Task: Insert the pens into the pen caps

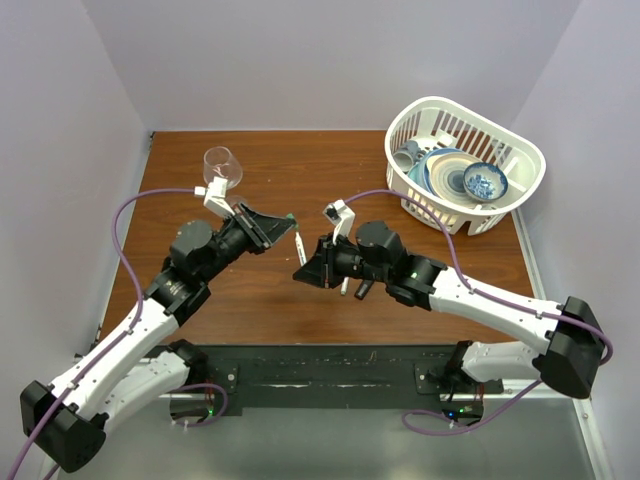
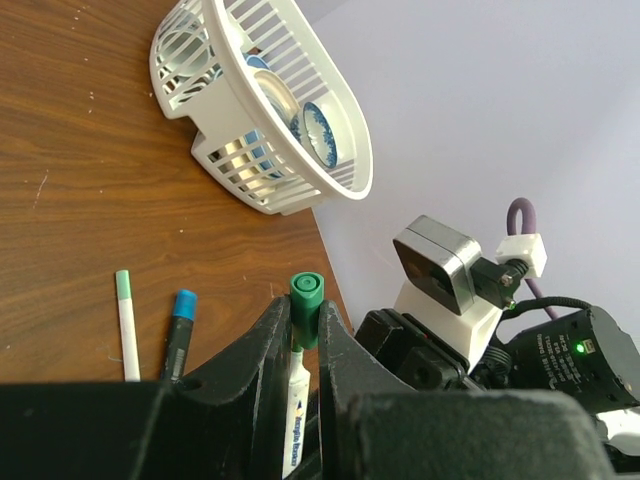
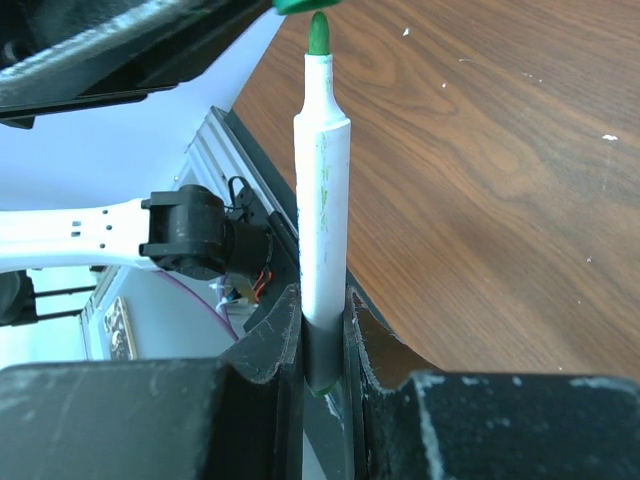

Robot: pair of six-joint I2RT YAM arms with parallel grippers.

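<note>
My left gripper (image 2: 305,322) is shut on a small green cap (image 2: 306,298), held above the table; it shows in the top view (image 1: 278,226) with the cap (image 1: 290,216) at its tip. My right gripper (image 3: 323,310) is shut on a white pen (image 3: 323,200), whose green tip (image 3: 318,35) is at the cap's mouth (image 3: 300,5). The top view shows this gripper (image 1: 308,262) and pen (image 1: 300,246) just below the cap. A white pen with a green cap (image 2: 125,325) and a black marker with a blue cap (image 2: 180,330) lie on the table.
A white basket of dishes (image 1: 465,165) stands at the back right and also shows in the left wrist view (image 2: 270,110). A clear glass (image 1: 222,167) stands at the back left, behind my left gripper. The two capped pens lie under my right arm (image 1: 352,288).
</note>
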